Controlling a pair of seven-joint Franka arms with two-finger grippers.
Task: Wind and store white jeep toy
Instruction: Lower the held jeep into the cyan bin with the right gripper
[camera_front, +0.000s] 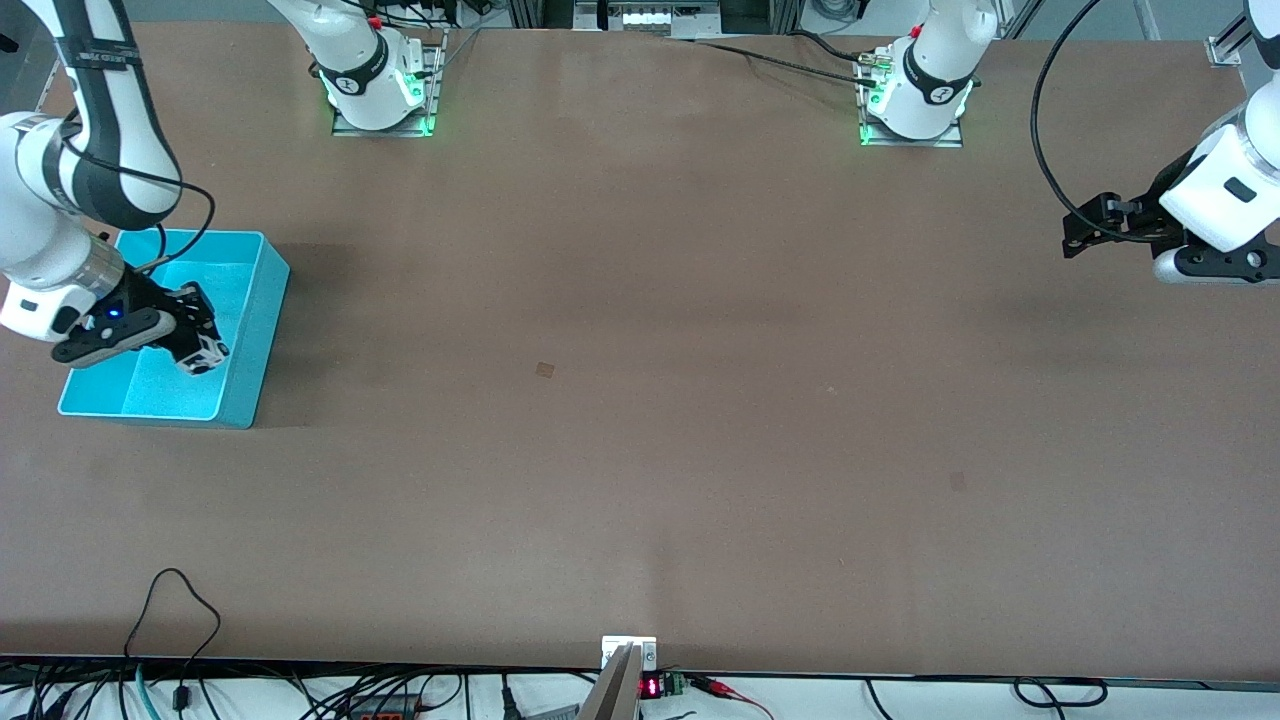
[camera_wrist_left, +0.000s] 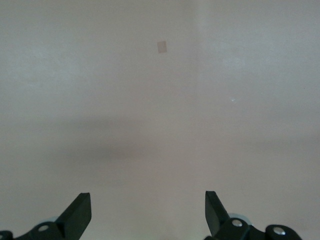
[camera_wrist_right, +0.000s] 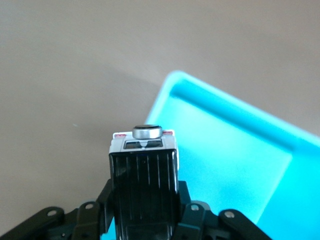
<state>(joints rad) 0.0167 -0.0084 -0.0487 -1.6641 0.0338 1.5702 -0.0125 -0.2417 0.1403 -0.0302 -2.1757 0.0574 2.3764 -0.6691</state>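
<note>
Bare brown table (camera_front: 640, 450), cables (camera_front: 170, 640) along front edge

the tabletop (camera_front: 640, 400) looks matt brown and smooth. the turquoise bin (camera_front: 250, 330) looks like smooth plastic. the white jeep toy (camera_wrist_right: 144, 170) has a glossy ribbed black roof and a shiny metal-look spare wheel.
</note>
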